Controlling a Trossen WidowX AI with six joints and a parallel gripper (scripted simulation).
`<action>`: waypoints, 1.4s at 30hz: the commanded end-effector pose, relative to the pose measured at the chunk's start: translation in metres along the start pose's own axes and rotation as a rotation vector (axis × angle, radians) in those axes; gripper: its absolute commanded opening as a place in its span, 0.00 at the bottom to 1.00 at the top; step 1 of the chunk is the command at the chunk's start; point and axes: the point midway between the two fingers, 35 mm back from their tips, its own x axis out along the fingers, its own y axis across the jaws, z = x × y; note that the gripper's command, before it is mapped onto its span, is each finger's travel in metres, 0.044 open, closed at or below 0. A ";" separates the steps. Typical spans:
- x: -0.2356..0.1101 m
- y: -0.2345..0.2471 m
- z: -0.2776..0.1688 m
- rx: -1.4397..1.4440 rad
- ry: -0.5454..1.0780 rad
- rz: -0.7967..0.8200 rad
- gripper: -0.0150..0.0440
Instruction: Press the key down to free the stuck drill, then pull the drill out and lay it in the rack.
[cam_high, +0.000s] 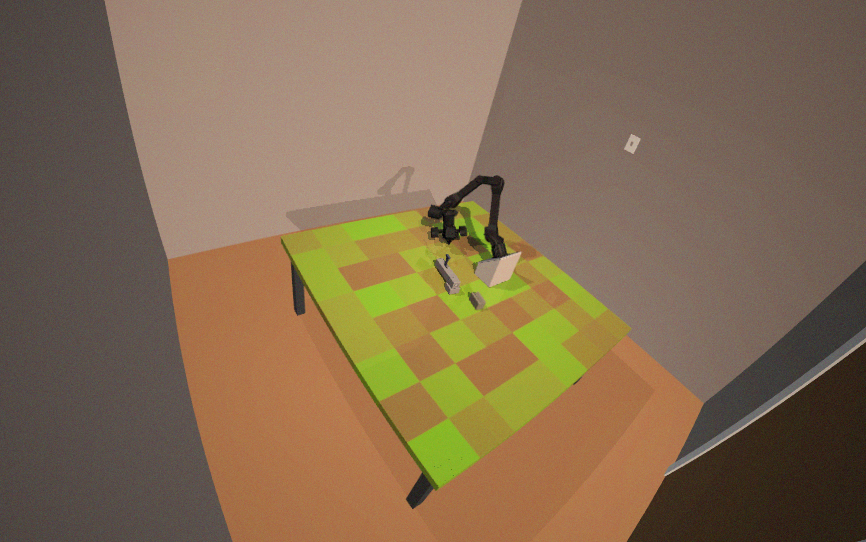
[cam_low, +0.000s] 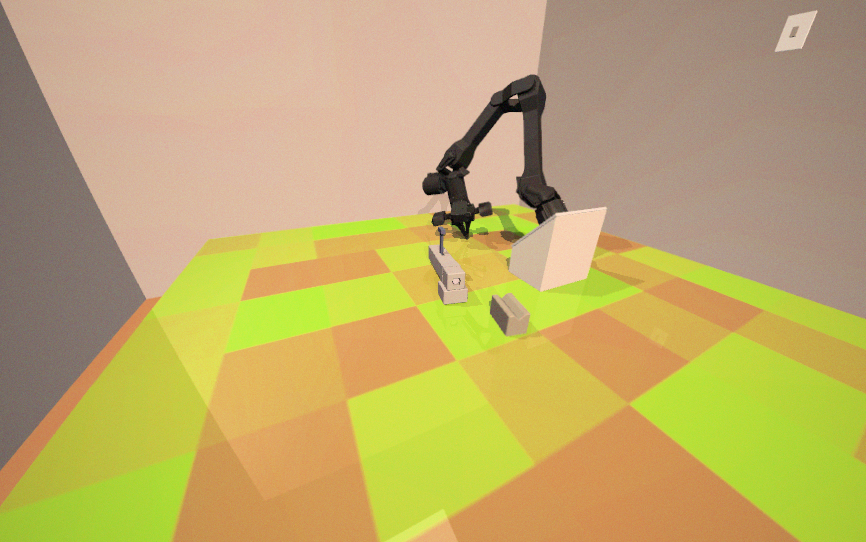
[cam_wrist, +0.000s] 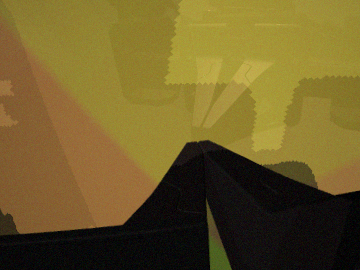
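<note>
A long grey holder (cam_high: 447, 273) (cam_low: 446, 263) lies level on a low block. A dark upright key (cam_high: 447, 260) (cam_low: 441, 242) with a small head stands out of its top near the far end. The near end has a small pale round spot (cam_low: 455, 281); whether this is the drill's end I cannot tell, and no drill shows clearly. The grey rack (cam_high: 477, 300) (cam_low: 509, 314) is a small block with a groove along its top, nearer the cameras. My gripper (cam_high: 448, 242) (cam_low: 466, 237) (cam_wrist: 197, 152) is shut and empty, pointing down, beyond and slightly right of the key in the exterior view.
A white wedge-shaped box (cam_high: 501, 269) (cam_low: 570, 252) stands right of the holder, in front of the arm's base. The checkered table (cam_high: 456, 396) (cam_low: 440, 409) bears them all. Only table surface and shadows show beyond the fingertips in the wrist view.
</note>
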 end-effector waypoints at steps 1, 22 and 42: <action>-0.015 -0.023 0.037 -0.239 -0.038 -0.035 0.25; -0.144 -0.017 0.242 -1.772 0.110 -0.255 0.25; -0.145 -0.012 0.258 -1.930 0.175 -0.265 0.25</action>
